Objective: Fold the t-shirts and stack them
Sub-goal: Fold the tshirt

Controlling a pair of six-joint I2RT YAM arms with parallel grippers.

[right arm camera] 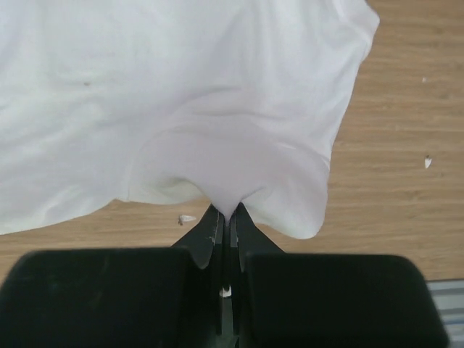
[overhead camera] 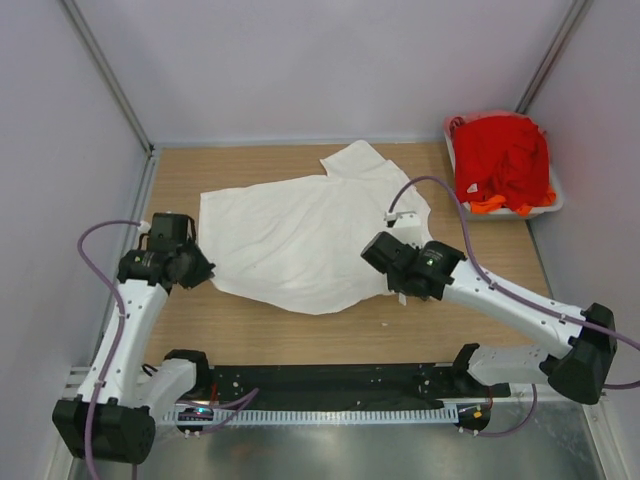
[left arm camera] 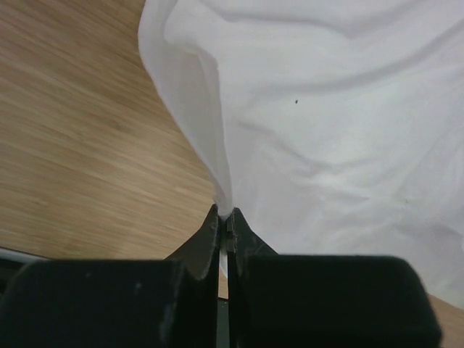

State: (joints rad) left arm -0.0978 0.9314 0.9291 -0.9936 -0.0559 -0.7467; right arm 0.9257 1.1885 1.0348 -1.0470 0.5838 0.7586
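**Left pincer (left arm camera: 226,217) and right pincer (right arm camera: 226,212) clamped on the white shirt (overhead camera: 300,235); no fold made yet**

Black fingers are seen pressed together in both wrist views, each pair holding a small pinch of white cloth. The left edge of the shirt is gripped by the left pincer and raised into a ridge. The near right edge is gripped by the right pincer, with the cloth drawn into a shallow peak.

The white shirt is spread across the middle of the table (overhead camera: 260,335), mostly flat, lightly wrinkled and turned at an angle. No fold can be made out in it, and no stack is seen anywhere. The task is judged to be at its very start: this shirt is to be folded, and the others fetched, folded and stacked.

At the far right corner, a pale tub (overhead camera: 555,205) is filled with a bunched red shirt (overhead camera: 500,150), and orange cloth (overhead camera: 487,205) shows at its near edge.
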